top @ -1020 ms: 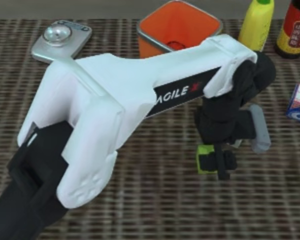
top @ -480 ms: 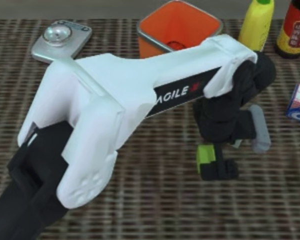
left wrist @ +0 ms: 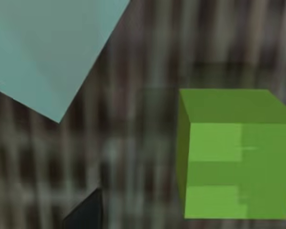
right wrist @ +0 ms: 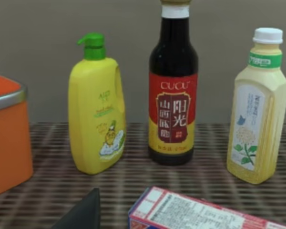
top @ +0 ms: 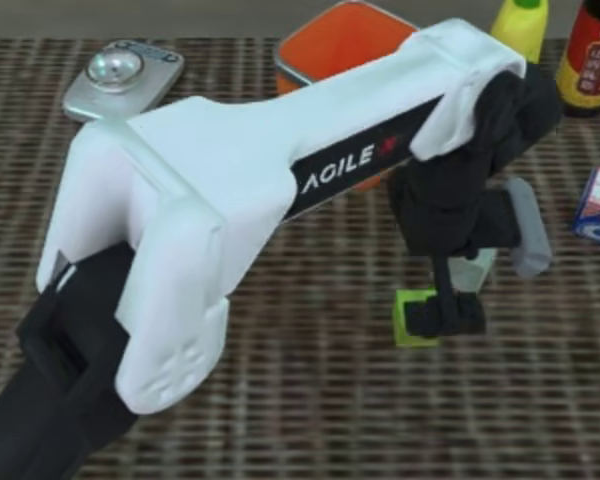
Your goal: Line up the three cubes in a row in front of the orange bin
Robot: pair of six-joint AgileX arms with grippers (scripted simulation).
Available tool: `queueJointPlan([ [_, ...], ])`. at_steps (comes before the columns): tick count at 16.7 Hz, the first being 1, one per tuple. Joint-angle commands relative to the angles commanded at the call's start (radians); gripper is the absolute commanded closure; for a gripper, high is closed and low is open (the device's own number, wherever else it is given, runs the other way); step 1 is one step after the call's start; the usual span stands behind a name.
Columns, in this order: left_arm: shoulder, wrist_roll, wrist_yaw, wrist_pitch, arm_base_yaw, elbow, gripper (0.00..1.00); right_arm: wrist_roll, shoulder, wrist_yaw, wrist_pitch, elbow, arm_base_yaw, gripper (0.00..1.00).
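My left arm reaches across the table, and the left gripper (top: 445, 318) hangs open just above the small lime-green cube (top: 408, 324). That cube (left wrist: 233, 157) rests on the woven mat, apart from the one dark fingertip (left wrist: 83, 217) that shows. The pale grey-blue cube (top: 472, 272) (left wrist: 43, 47) lies close behind it, mostly under the wrist. Farther back stands the orange bin (top: 330, 50) (right wrist: 7, 138), partly covered by the arm. The beige cube is hidden. Of my right gripper only one dark fingertip (right wrist: 83, 213) shows, parked at the right side.
At the back right stand a yellow pump bottle (top: 520, 25) (right wrist: 96, 119), a dark sauce bottle (top: 592, 55) (right wrist: 173, 95) and a pale yellow bottle (right wrist: 255, 114). A blue-and-white printed box (top: 598, 205) (right wrist: 200, 212) lies at the right edge. A silver device (top: 120, 75) sits back left.
The left gripper, shut on the green cube one second ago, has let go and risen. The cube now sits on the mat and the arm has shifted toward the back.
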Motion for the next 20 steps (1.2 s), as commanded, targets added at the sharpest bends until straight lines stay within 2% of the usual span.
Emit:
queueJointPlan([
  [4, -0.002, 0.002, -0.001, -0.121, 0.008, 0.12, 0.0, 0.0, 0.0, 0.0, 0.0, 0.0, 0.0, 0.0],
  [11, -0.033, -0.006, -0.002, -0.105, 0.016, 0.096, 0.0, -0.01, 0.026, 0.0, -0.019, 0.025, 0.006, 0.0],
  [15, -0.213, -0.059, -0.011, 0.002, 0.1, -0.077, 0.0, -0.067, 0.185, 0.0, -0.127, 0.182, 0.042, 0.0],
  [20, -0.663, -0.187, -0.024, 0.245, 0.286, -0.497, 0.0, -0.186, 0.58, -0.001, -0.353, 0.526, 0.119, 0.0],
])
